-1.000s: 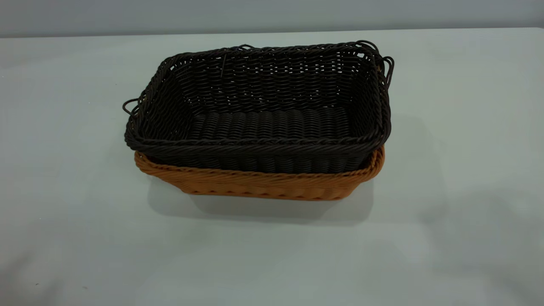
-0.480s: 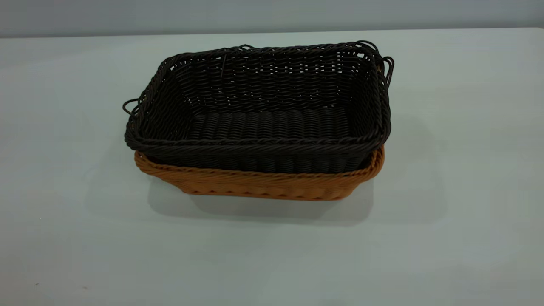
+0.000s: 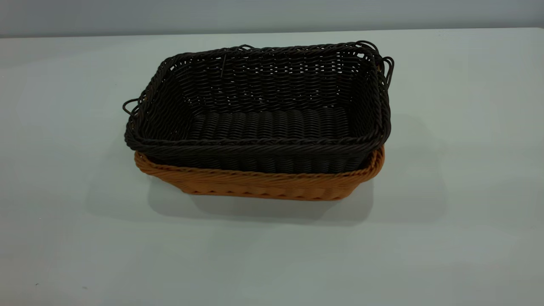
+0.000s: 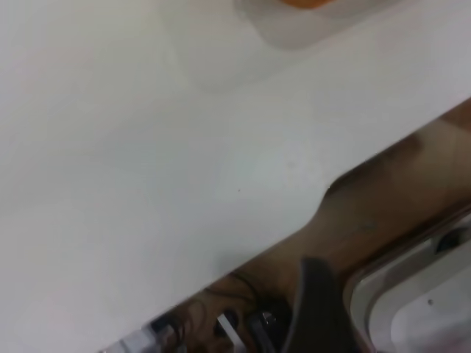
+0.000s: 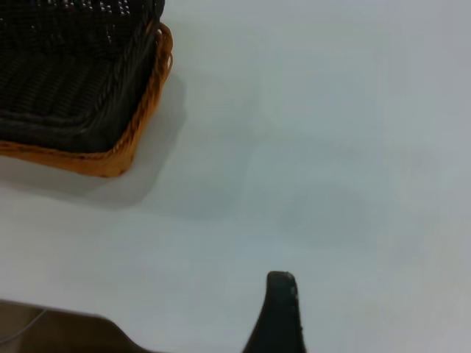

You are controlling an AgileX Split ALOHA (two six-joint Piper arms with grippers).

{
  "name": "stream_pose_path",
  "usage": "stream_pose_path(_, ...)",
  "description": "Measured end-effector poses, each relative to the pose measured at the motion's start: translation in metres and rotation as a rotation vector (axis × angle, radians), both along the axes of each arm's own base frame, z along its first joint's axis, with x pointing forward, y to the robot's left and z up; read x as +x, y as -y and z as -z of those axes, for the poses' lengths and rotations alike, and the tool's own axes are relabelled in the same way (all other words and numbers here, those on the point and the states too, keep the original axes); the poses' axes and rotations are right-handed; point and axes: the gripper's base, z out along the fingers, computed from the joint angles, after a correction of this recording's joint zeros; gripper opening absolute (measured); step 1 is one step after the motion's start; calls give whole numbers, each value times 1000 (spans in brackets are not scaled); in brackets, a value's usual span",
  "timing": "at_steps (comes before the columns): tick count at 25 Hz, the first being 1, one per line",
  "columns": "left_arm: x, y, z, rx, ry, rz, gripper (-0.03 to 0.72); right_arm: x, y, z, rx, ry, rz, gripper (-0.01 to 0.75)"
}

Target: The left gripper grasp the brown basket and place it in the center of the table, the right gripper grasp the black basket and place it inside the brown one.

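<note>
**Fig. — Nested baskets at table centre; both arms withdrawn**

Black basket (image 3: 259,106) sits inside brown basket (image 3: 259,185), rims approx. parallel, black rim standing proud of the tan one; pair rests near the middle of the table (image 3: 459,221). Judged stage: both placements done, task at or v. near its end. Next move, if any, calls only for the arms to stay clear; no re-grasp looks needed, as the inner basket appears level & seated.

Left hand (image 4: 313,312): one dark prong shows in left wrist view, off the table edge, well apart from the baskets; released or clenched cannot be told. Right hand (image 5: 276,316): one dark prong over bare table, well apart from the basket corner; state likewise cannot be told. Neither appears in ext. view.

Surface: plain white, slightly glossy, soft shadows round the baskets. Beyond the table edge, left wrist view shows brown floor, cables, and a pale tray-like object (image 4: 419,301).
</note>
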Motion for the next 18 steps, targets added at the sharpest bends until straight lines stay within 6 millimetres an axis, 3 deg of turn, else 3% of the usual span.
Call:
stream_pose_path(4,-6,0,25,-4,-96,-17,458,0,0,0,-1,2,-1,562)
stream_pose_path(18,-17,-3,23,-61,-51,-17,458,-1,0,0,0,6,-1,562)
